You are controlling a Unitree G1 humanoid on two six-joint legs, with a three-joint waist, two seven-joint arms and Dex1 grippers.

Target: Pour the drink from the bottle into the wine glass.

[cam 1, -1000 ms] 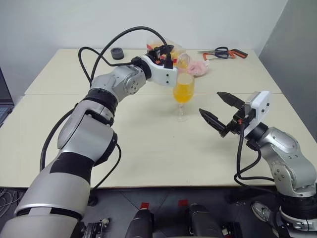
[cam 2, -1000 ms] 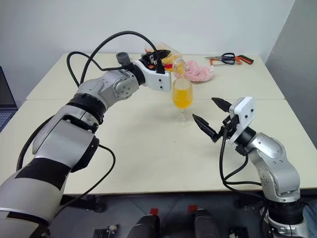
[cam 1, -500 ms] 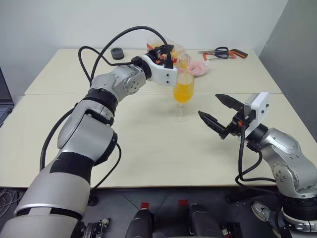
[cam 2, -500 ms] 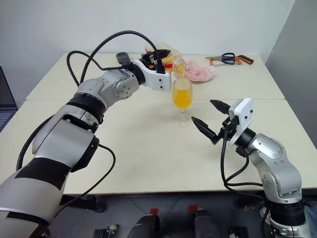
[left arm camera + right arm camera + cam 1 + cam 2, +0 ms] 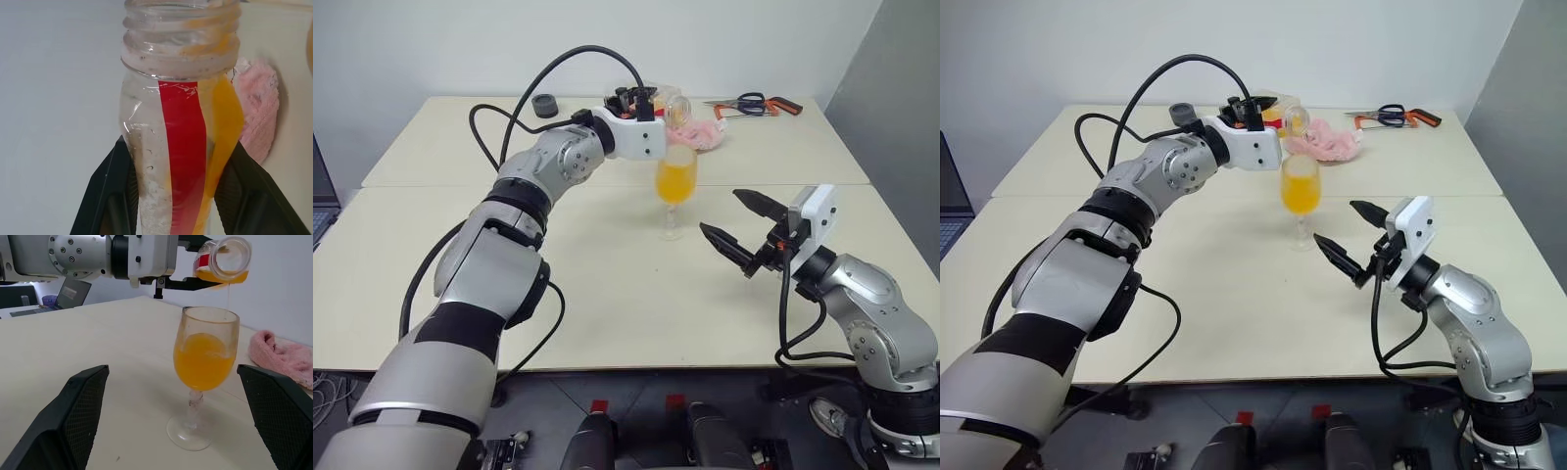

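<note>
My left gripper [image 5: 641, 98] is shut on the bottle [image 5: 668, 106], a clear plastic one with a red strip, held on its side above the wine glass [image 5: 674, 186]. The bottle's open mouth [image 5: 234, 255] sits just over the far rim. A little orange drink remains inside the bottle [image 5: 183, 147], and a thin trickle falls from it. The glass bowl is over half full of the drink [image 5: 203, 360] and stands upright on the table. My right gripper [image 5: 720, 211] hovers open beside the glass, its fingers [image 5: 73, 411] spread wide and holding nothing.
A pink cloth [image 5: 705, 132] lies behind the glass. Scissors and pliers [image 5: 754, 104] rest at the far right of the table [image 5: 607, 294], a black tape roll [image 5: 545, 105] at the far left. A laptop edge [image 5: 321, 196] shows at the left.
The left wrist has rolled the bottle back toward level, lifting its mouth higher above the glass rim. The right gripper has barely moved and stays open.
</note>
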